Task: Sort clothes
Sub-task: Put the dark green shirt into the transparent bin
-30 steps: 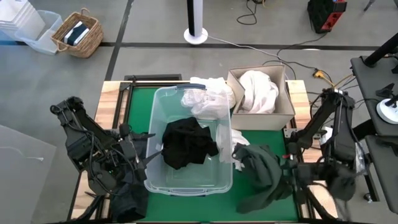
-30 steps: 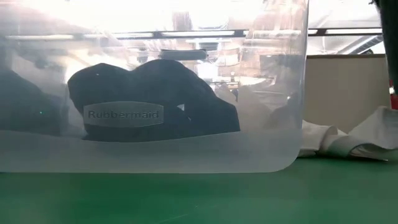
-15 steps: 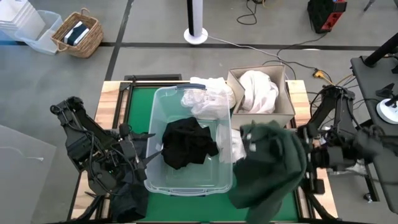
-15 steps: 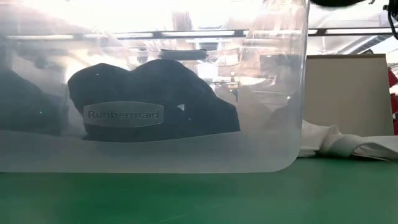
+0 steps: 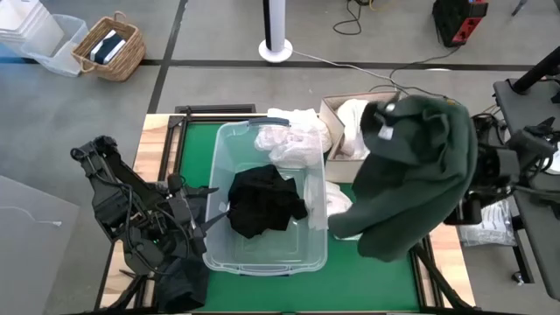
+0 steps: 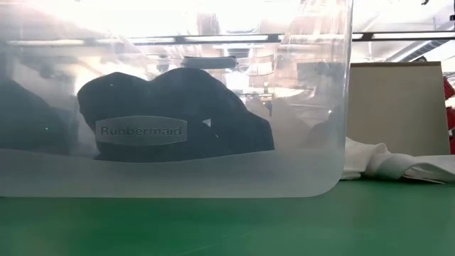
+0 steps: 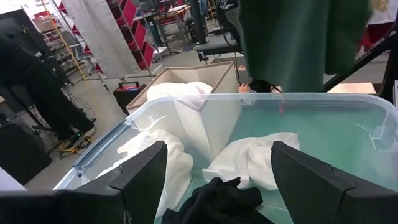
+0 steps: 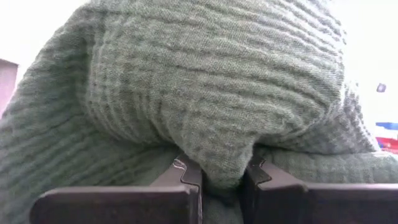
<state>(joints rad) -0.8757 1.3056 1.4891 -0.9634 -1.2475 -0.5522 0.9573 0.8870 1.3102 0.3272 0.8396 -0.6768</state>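
Dark green garment [image 5: 418, 171] hung limp at the high view's right, over cardboard box [image 5: 341, 154].
Right gripper [image 8: 221, 180] clamped one soft ribbed fold; left gripper [image 7: 214, 168] stood apart.

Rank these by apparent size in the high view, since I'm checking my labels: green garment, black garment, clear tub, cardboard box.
1. Clear tub and green garment look alike; the garment hangs raised, nearer the camera, so unsure.
2. Cardboard box, partly hidden by the green garment.
3. Black garment.

One readable brand — on the tub

"Rubbermaid" stands in raised pale letters on the near wall of the clear plastic tub [image 6: 313, 107] — seen in the low view; nothing else is legible.
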